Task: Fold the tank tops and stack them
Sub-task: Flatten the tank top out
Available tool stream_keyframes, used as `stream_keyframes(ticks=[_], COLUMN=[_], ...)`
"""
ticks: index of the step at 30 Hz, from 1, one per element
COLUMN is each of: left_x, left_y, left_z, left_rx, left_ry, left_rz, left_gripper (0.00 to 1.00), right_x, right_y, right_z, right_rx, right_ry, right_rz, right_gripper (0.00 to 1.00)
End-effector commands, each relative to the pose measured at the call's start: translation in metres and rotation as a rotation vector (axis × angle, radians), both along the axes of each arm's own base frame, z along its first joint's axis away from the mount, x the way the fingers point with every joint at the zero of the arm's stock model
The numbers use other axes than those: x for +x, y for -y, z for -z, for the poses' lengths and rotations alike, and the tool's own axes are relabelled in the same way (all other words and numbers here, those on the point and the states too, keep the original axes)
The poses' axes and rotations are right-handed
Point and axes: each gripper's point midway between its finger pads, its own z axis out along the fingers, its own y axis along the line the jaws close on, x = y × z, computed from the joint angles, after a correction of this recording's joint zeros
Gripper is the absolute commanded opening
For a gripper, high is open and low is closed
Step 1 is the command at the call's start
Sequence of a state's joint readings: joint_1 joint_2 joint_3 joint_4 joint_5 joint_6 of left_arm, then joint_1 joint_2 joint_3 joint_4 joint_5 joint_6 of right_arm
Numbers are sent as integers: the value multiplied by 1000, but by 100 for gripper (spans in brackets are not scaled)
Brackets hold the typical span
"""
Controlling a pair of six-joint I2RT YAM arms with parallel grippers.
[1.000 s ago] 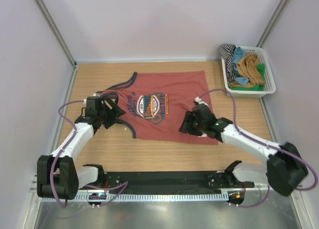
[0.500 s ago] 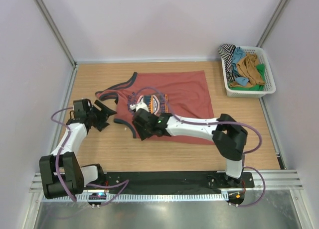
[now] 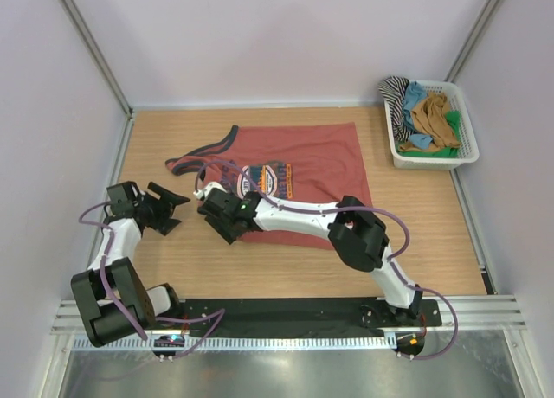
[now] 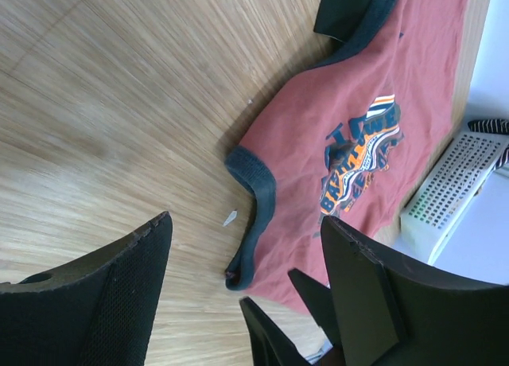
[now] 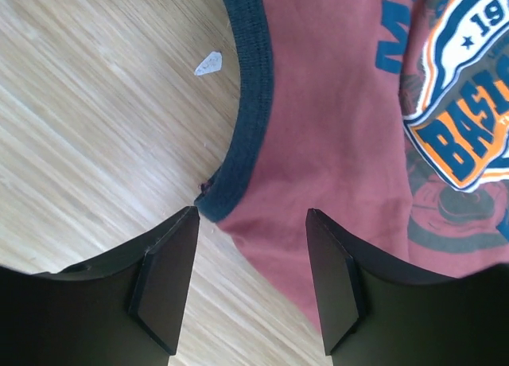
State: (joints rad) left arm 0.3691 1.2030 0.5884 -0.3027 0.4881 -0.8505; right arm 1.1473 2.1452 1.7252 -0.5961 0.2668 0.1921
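reach was shifted leftward: right fingers (image 3: 221, 225), parted, empty, are set astride the armhole hem (image 5: 250, 87) of the rust-red tank top (image 3: 312, 160) on the bench (image 3: 415, 216); left fingers (image 3: 171, 209), wide, empty, withdrawn; grasp expected.

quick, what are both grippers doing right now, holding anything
Left gripper: open, holding nothing, over the table beside the rust-red tank top.
Right gripper: open, holding nothing, above the tank top's navy-trimmed edge.
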Motion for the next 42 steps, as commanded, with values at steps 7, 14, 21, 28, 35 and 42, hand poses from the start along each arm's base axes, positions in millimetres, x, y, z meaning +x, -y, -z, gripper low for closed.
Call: stream_keyframes(ticks=[7, 14, 21, 28, 35, 42], left_x=[3, 1, 12, 20, 20, 16], left_y=[2, 1, 30, 55, 73, 87], left_z=[-12, -16, -22, -22, -16, 5], left_rx=[10, 42, 115, 169, 249, 341], left_ry=[68, 83, 89, 111, 137, 61], left_rz=[39, 32, 64, 103, 191, 268], left_gripper=[76, 75, 75, 75, 66, 57], right_x=[0, 2, 5, 37, 83, 96], right_y=[-4, -4, -15, -4, 14, 14], right_z=[25, 20, -39, -90, -97, -91], right_rx=[-74, -30, 261, 472, 581, 635], right_ry=[-63, -122, -224, -302, -338, -375], right_rz=[-36, -23, -51, -43, 17, 52], right_gripper=[58, 6, 1, 1, 1, 1])
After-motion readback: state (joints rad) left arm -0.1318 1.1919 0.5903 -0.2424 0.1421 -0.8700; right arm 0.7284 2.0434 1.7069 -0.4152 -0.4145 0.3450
